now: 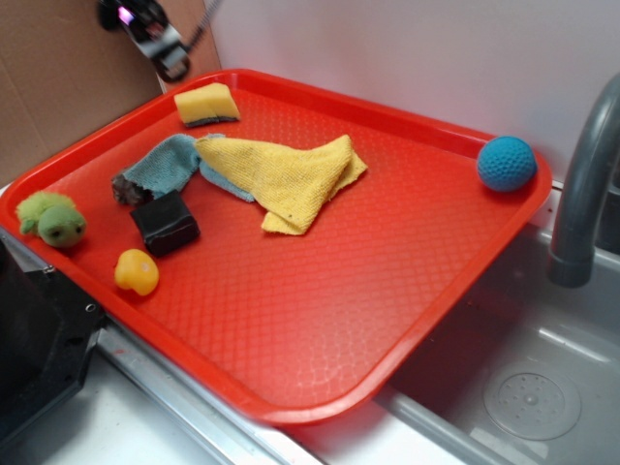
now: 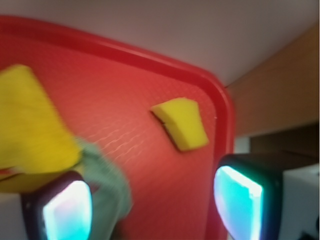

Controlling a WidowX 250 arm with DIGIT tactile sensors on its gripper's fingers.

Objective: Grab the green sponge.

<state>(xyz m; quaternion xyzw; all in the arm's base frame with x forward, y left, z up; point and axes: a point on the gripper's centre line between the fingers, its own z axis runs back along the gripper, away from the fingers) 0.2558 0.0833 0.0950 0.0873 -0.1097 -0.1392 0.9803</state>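
Green sponge point(image 1: 206, 104): lies free at red tray's point(image 1: 407, 291) far left corner, long axis along the back rim; gripper point(image 1: 163, 44) raised just behind, jaws spread and empty, sponge ahead between them.

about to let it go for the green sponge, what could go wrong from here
The sponge lies close to the tray's raised rim, so one of the jaws may strike the rim on descent. The yellow cloth and blue-green rag lie just beside it and could snag. The wrist view is blurred, so alignment is uncertain.
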